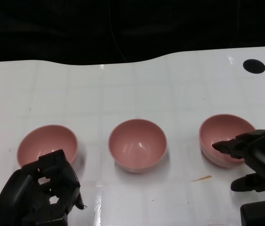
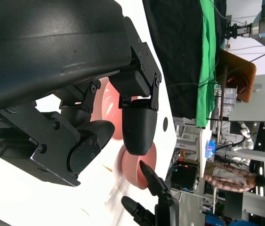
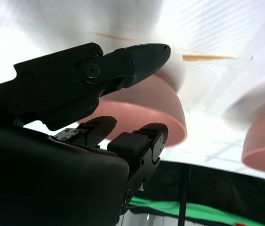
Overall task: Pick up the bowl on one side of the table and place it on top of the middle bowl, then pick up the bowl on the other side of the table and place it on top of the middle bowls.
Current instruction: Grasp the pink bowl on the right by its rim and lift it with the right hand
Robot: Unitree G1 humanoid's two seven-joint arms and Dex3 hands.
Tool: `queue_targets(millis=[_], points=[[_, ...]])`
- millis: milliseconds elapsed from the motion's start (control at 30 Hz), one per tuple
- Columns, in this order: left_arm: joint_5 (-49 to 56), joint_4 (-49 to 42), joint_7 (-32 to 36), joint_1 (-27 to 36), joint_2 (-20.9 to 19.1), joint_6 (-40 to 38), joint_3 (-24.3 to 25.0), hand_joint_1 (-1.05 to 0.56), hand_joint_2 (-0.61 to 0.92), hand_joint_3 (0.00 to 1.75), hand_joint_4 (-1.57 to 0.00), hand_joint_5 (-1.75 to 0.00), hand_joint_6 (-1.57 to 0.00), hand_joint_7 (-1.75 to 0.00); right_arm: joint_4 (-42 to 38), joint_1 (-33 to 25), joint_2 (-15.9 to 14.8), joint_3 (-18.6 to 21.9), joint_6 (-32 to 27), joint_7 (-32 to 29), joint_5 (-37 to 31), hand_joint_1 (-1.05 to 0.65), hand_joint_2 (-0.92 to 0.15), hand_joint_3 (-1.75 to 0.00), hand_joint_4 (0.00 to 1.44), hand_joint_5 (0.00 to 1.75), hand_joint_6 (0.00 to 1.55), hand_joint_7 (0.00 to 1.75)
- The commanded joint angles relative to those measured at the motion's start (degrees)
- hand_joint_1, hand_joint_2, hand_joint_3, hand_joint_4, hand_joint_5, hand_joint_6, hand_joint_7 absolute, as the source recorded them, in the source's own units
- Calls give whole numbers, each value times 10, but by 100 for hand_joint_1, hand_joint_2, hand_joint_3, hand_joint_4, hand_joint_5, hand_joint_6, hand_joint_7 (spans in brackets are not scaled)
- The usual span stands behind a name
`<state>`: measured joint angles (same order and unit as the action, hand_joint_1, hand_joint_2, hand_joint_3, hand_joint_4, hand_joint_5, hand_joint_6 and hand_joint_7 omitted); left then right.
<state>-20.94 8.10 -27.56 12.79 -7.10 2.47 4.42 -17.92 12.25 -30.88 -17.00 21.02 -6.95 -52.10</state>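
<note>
The right hand (image 1: 257,157) has its fingers spread apart, one fingertip (image 1: 218,146) reaching over the near rim of the right bowl (image 1: 221,136), but I cannot tell if it touches or holds it. The left hand (image 1: 40,193) is half curled with nothing in it, just in front of the left bowl (image 1: 45,143). All three bowls are smooth, glossy pink and round, standing upright in a row on the white table (image 1: 137,89), the other two on each side of the middle bowl (image 1: 137,144).
</note>
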Motion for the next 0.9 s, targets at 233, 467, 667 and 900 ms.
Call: queue_targets(millis=[233, 467, 667, 900], points=[[8, 12, 11, 6, -4, 0, 0, 0, 56, 118, -78, -167, -78, -147, -57, 25, -4, -33, 10, -35, 7, -92, -92, -7, 58, 0, 50, 0], [8, 8, 6, 4, -4, 6, -3, 0, 55, 120, -78, -165, -78, -145, -86, 33, -4, -46, 25, -53, 10, -88, -92, -4, 59, 1, 52, 1], [4, 9, 9, 5, -4, 1, -3, 0, 56, 118, -78, -165, -78, -145, -113, 46, -2, -61, 31, -78, 5, -82, -92, -2, 63, 2, 56, 2], [1, 1, 2, 0, -5, 6, -2, 0, 57, 117, -77, -166, -78, -145, -146, 59, 2, -77, 43, -134, -5, -58, -91, 0, 79, 6, 67, 4]])
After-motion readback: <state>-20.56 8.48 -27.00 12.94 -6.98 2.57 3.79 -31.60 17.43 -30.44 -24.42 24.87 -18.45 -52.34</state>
